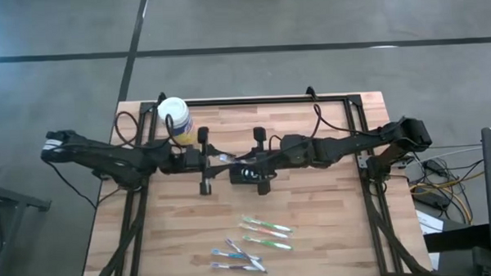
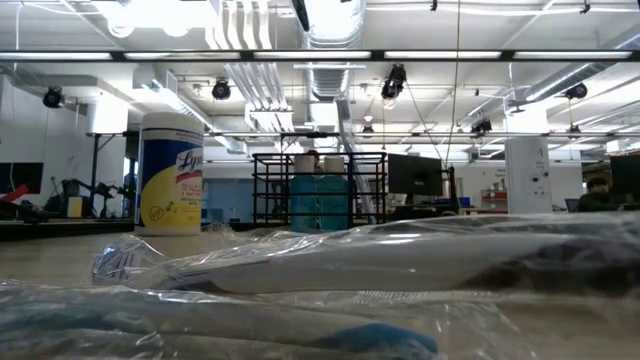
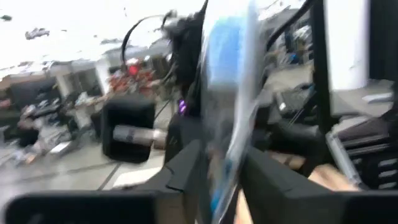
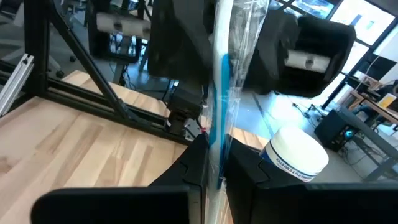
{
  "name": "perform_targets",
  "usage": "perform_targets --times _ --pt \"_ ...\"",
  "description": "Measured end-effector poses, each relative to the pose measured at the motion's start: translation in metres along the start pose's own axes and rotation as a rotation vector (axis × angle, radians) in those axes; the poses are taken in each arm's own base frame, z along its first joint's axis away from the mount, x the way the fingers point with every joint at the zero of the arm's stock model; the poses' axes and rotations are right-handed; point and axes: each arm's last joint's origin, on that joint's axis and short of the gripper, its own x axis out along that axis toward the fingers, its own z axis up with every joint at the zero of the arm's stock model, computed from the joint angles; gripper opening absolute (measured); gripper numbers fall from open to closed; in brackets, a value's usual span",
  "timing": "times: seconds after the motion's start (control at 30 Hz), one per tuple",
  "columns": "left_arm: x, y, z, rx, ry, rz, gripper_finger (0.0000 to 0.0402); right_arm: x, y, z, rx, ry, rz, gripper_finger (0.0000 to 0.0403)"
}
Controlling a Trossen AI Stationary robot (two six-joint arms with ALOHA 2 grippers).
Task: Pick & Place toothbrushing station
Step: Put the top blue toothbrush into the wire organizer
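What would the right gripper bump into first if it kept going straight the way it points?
Most likely the left gripper, which faces it head-on just beyond the wrapped toothbrush that the right gripper holds. The wipes tub seems off to one side, though depth is unclear.

Non-task items only. Tub (image 1: 174,116) of wipes, white lid, yellow label, stands upright near the far left edge of the wooden table (image 1: 330,209). Loose toothbrushes (image 1: 253,240) in clear wrappers lie scattered on the near middle of the table, some green/orange, some blue, well apart from the tub. Low view: wrapped brushes lie right in front of the lens, tub behind on the left. Beyond the table: black rack (image 2: 318,190) with blue containers, monitor (image 2: 414,176), ceiling ducts, grey floor.
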Motion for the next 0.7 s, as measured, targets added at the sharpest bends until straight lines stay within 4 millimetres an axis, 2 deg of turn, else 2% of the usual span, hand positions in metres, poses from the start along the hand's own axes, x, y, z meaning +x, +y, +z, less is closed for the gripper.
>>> perform_targets --times 0.17,0.43,0.53,0.7 --pt "0.003 -0.001 -0.002 0.037 -0.001 -0.022 0.0022 0.0 0.0 -0.001 -0.001 0.008 0.004 0.0028" --pt "0.005 -0.002 -0.005 0.07 0.013 -0.019 0.0021 0.0 0.001 -0.002 0.019 0.011 0.006 0.0032" --pt "-0.001 0.0 -0.001 0.078 0.01 -0.024 0.0021 -0.001 0.0 0.002 0.078 0.003 0.005 0.0057" --pt "-0.017 0.005 0.012 0.078 0.008 -0.024 0.0021 -0.012 -0.006 0.014 0.11 -0.018 -0.004 0.0128"
